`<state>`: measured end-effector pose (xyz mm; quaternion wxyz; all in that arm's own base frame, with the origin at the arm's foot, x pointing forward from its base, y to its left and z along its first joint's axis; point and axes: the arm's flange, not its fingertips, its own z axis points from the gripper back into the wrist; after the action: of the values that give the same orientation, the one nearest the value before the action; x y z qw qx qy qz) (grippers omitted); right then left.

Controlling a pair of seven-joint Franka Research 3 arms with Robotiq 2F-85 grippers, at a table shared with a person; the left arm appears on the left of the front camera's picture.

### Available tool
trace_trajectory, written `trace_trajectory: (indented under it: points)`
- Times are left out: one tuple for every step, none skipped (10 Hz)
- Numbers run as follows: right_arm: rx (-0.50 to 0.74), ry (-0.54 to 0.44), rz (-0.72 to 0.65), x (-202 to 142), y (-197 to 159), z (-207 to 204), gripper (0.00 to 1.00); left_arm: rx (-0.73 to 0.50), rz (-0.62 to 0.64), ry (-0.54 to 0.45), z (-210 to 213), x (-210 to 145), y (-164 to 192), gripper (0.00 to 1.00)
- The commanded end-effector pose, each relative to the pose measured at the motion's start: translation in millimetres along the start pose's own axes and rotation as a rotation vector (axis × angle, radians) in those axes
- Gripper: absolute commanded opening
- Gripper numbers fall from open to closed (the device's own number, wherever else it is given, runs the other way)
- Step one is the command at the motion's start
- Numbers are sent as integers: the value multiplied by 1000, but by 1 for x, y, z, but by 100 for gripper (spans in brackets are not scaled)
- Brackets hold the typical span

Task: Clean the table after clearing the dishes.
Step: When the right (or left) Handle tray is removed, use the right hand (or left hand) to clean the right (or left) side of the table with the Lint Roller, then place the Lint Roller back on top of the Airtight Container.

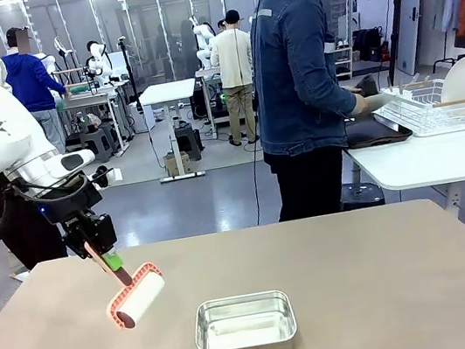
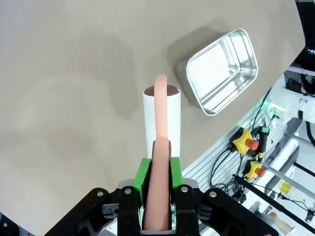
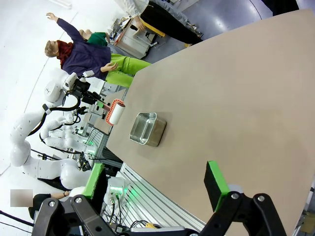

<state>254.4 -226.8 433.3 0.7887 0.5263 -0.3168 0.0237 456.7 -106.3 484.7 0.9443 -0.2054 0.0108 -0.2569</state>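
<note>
My left gripper [image 1: 107, 256] is shut on the pink handle of a lint roller [image 1: 137, 300], whose white roll hangs tilted just above the beige table [image 1: 391, 282], left of centre. In the left wrist view the green pads [image 2: 141, 178] clamp the handle and the roll [image 2: 161, 115] points down at the table top [image 2: 74, 98]. My right gripper [image 3: 155, 182] stands open high over the table [image 3: 236, 83], nothing between its fingers. One of the dishes, a white plate [image 1: 463, 79], stands in the wire rack on the white side table; the person's hand [image 1: 370, 103] is by the rack.
A small empty steel pan [image 1: 245, 326] sits on the table near the front, right of the roller; it also shows as the pan [image 2: 222, 70] and the pan [image 3: 146, 129]. A dark tray [image 1: 378, 132] lies on the white side table beside the person.
</note>
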Motion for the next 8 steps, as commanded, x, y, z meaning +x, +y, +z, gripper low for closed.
trace_trajectory:
  points:
    - [11,0,13,-2,1,1,100,-8,1,-28,0,-5,-4,22]
    - [11,0,13,-2,1,1,100,-8,1,-28,0,-5,-4,22]
    - [11,0,13,-2,1,1,100,-8,1,-28,0,-5,-4,22]
    - [11,0,13,-2,1,1,100,-8,1,-28,0,-5,-4,22]
    - [11,0,13,-2,1,1,100,0,-1,0,0,0,-1,22]
    - [11,0,13,-2,1,1,100,111,-187,85,17,24,-38,22]
    - [11,0,13,-2,1,1,100,167,-348,185,26,50,-76,22]
    - [11,0,13,-2,1,1,100,212,-554,273,26,77,-118,22]
